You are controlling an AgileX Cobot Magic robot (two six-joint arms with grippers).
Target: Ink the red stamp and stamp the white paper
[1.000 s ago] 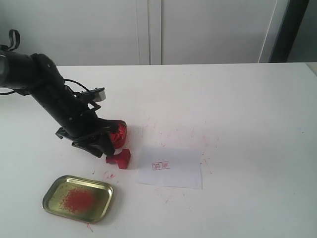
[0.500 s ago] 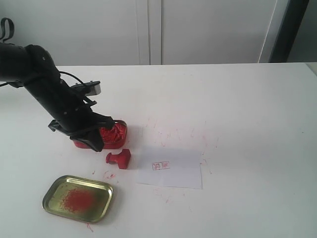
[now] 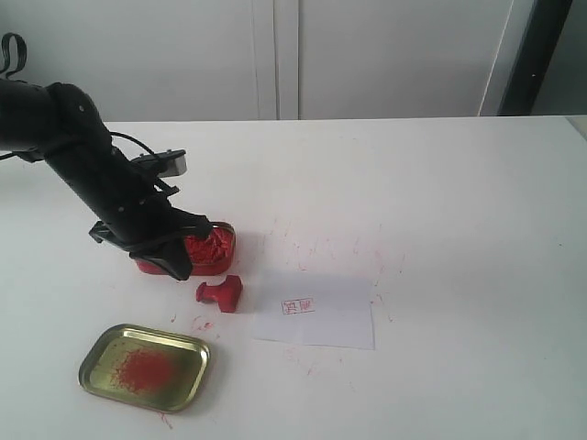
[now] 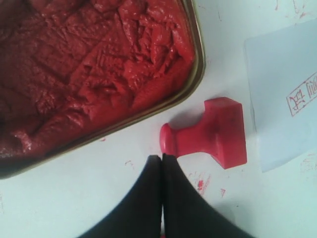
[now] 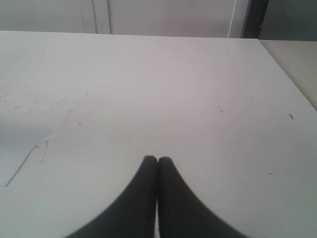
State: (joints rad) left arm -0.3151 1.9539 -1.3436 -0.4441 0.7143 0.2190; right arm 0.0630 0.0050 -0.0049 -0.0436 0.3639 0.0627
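**Item 1. Left pincer (image 4: 162,158).** Fingers pressed together, nothing between them. It hangs low beside the ink tin, its tips just short of the stamp's handle end. I cannot tell from my feeds whether they touch the bench. I judge it still moving, having just closed. It must spread before it can take the handle.

**Item 2. The red stamp (image 3: 220,293).** Lying on its side on the bench (image 3: 440,202), free of any grip, between the tin and the paper. The handle points toward my left pincer and the block end toward the sheet. On its side the handle is reachable, but I would have to turn the face downward before pressing.

**Item 3. Ink tin (image 4: 197,69).** Open, full of rumpled red paste, just beside the stamp.

**Item 4. The white paper (image 3: 316,312).** Flat on the bench, just beside the stamp. One small red square imprint near its stamp-side edge, so I read one impression as made.

**Item 5. Gold lid (image 3: 84,367).** Set apart toward the near edge, red smear inside.

**Item 6. Right pincer (image 5: 157,159).** Closed and empty, over bare bench well apart from the work, which I take as idle.
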